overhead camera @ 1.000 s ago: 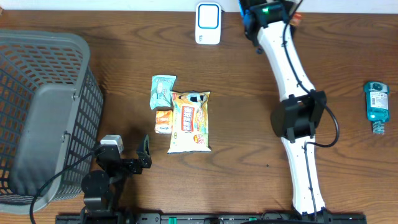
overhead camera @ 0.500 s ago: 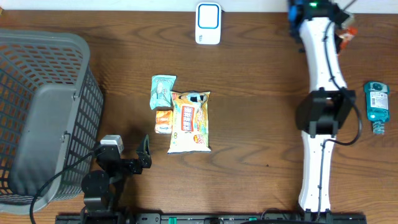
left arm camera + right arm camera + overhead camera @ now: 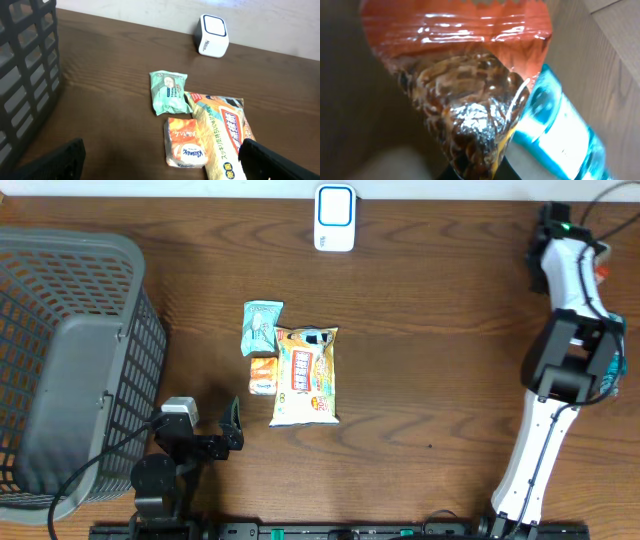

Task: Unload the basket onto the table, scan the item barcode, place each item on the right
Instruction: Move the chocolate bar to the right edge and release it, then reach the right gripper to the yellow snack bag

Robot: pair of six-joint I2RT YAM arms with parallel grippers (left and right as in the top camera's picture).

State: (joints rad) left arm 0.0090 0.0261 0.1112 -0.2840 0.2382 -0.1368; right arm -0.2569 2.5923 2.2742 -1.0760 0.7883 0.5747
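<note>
Only the right wrist view shows the packet (image 3: pixel 465 90) well. It fills the frame, with a crimped top edge, glossy orange-red film and a print of brown, nutty pieces. No barcode can be seen on this face. From overhead it is just an orange speck at the right hand (image 3: pixel 597 260), far back on the right side of the worktop (image 3: pixel 420 330) and well apart from the white-and-blue scanner (image 3: pixel 334 218) at the back edge. The right hand is clamped together on the packet, though its fingers barely show. The teal bottle (image 3: pixel 555 135) lies just under the packet in the wrist view; overhead, the arm covers most of it.

The left wrist view takes in the middle of the worktop – a green pack (image 3: pixel 169 91), an orange pack (image 3: pixel 185 142) and a yellow bag (image 3: pixel 222 130), close together. The left hand (image 3: pixel 162 155) is near the front edge, fingers wide apart and holding nothing.

The grey basket (image 3: pixel 70 330) stands at the left – its inside shows a plain, solid floor.
</note>
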